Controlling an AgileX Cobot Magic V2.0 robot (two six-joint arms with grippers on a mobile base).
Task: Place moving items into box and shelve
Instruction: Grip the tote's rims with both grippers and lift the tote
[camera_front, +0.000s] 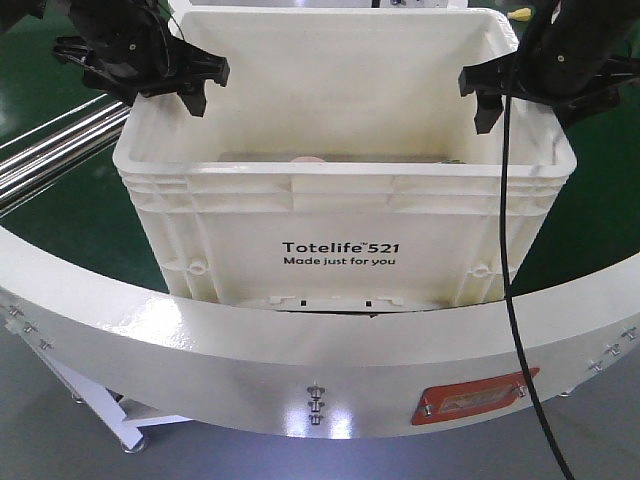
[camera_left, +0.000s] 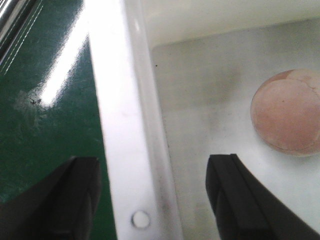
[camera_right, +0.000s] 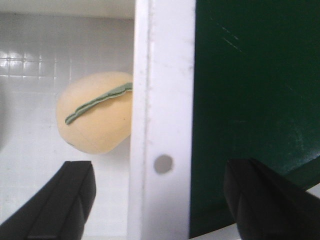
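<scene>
Fingers (camera_left: 235, 195) of the left gripper (camera_left: 150, 200) stand apart astride the box (camera_front: 340, 215) rim — the right gripper (camera_right: 155, 200) likewise. Best to clamp both rims squarely and evenly before lifting. Beyond, the pink ball (camera_left: 290, 112) and the yellow fruit (camera_right: 97, 120) lie inside.

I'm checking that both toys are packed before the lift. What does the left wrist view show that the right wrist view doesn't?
Only the left wrist view: the pink ball on the box bottom, and shiny metal rails in the top-left corner.
Only the right wrist view: the yellow fruit toy with its green stripe, partly hidden behind the rim.
Both: the white crate rim with a small round hole, a green surface outside it, and an open gripper straddling the rim, one finger inside and one outside: the left gripper and the right gripper.
</scene>
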